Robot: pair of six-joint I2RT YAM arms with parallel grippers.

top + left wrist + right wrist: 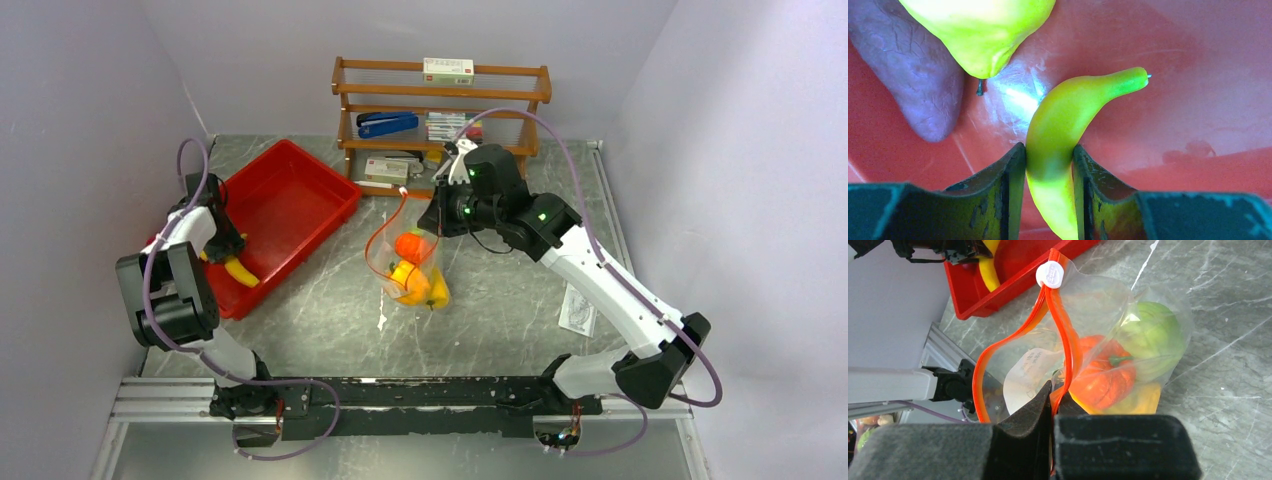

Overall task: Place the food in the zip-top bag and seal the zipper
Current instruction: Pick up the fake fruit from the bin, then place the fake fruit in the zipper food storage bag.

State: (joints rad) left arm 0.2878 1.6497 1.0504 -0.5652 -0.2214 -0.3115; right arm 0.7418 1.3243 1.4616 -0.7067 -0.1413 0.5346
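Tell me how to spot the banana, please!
Find the red tray on the left. At its near end the left gripper pinches the banana. It is long, curved and yellow, unlike the fat, rounded pear beside it.

Room above open zip-top bag (408,262) mouth; pear (980,30) sits nr banana (1063,120) in tray (300,190).

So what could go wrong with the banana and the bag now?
The left fingers pinch the banana on its smooth, curved sides, so it might twist or slip when lifted from the red tray. The right fingers hold the zip-top bag by one spot on its zipper; the floppy mouth is only partly open, so the banana might catch on it or tug it loose.
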